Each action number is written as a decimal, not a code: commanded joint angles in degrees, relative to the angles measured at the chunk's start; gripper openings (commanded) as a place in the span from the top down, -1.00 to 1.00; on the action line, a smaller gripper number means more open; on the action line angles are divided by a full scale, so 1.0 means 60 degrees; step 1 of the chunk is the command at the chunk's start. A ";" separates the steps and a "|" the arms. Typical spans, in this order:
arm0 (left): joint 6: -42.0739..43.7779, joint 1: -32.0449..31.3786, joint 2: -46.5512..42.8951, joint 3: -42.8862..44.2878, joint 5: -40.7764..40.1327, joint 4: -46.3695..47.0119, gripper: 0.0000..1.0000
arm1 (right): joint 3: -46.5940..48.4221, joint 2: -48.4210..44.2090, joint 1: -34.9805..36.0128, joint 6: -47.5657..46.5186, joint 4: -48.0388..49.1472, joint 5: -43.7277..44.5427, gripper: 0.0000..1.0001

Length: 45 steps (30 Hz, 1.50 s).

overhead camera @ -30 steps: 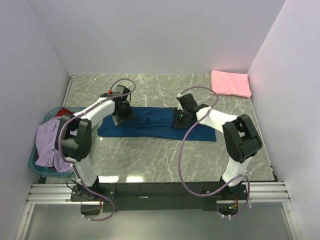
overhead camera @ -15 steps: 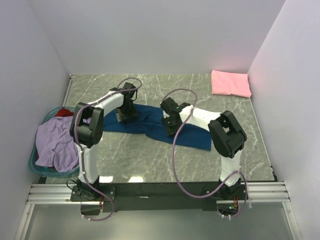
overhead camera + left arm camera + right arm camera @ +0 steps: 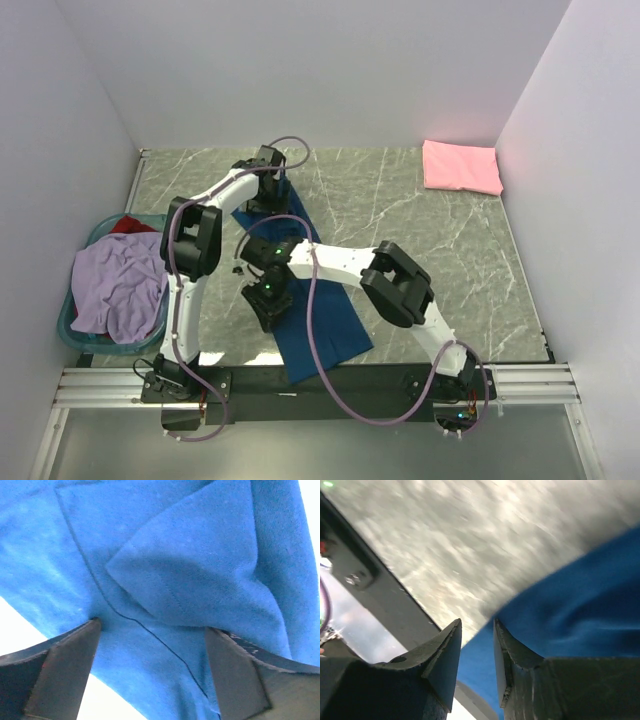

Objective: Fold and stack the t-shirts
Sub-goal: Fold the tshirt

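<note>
Left gripper (image 3: pixel 150 627): fingers spread wide with nothing clamped. The navy t-shirt (image 3: pixel 190 575) lies creased just below them. Right gripper (image 3: pixel 477 630): fingers nearly together with a small gap still open, the shirt's edge below them and not pinched. Top view: the shirt is a long folded strip slanting from 11 o'clock, under the left gripper, to 5 o'clock. The right gripper sits about midway along it, and the near end overlaps the black rail (image 3: pixel 400 378). Judgement: the strip lies unpinched, lengthwise towards the robot, ready for a cross fold. Pink t-shirt (image 3: pixel 460 167) sits folded at 2 o'clock on the table (image 3: pixel 450 260), probably the stack site. Lavender t-shirt (image 3: pixel 115 285) and red t-shirt (image 3: pixel 128 224) wait in the basket (image 3: pixel 65 325) at 9 o'clock.
</note>
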 commanded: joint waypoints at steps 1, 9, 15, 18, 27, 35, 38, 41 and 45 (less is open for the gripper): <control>0.2055 0.0006 0.0530 0.0204 -0.0442 0.2249 -0.86 | 0.0872 0.0088 -0.0026 0.0312 -0.0337 -0.0320 0.22; 0.1680 -0.0023 -0.1208 0.0118 -0.0617 0.3044 -0.99 | -0.1685 -0.3230 -0.1137 0.0793 0.0891 0.1292 0.13; -0.0106 -0.0008 -0.2603 -0.0382 -0.1688 0.2767 -0.95 | -0.4061 -0.4673 -0.3319 0.1015 0.2094 0.1147 0.07; -0.0752 -0.0009 -0.2679 -0.0616 -0.1455 0.2635 -0.89 | -0.4282 -0.4513 -0.3790 0.0752 0.2095 0.1219 0.11; -0.1513 0.0313 -0.1304 -0.0602 -0.2172 0.1800 -0.31 | -0.4707 -0.3722 -0.4025 0.0736 0.2168 0.1234 0.21; -0.1529 0.0680 -0.0321 -0.0192 -0.1952 0.1390 0.14 | -0.4648 -0.3327 -0.4025 0.0692 0.1670 0.1263 0.22; -0.1427 0.0739 0.0177 0.0057 -0.1981 0.1229 0.15 | -0.4663 -0.3165 -0.4011 0.0706 0.1450 0.1249 0.22; -0.1295 0.0841 0.0878 0.0452 -0.2010 0.1097 0.15 | -0.4853 -0.3034 -0.4025 0.0721 0.1362 0.1074 0.22; -0.0916 0.1002 0.1524 0.1052 -0.1995 0.1052 0.12 | -0.5043 -0.2814 -0.3893 0.0707 0.1157 0.0663 0.22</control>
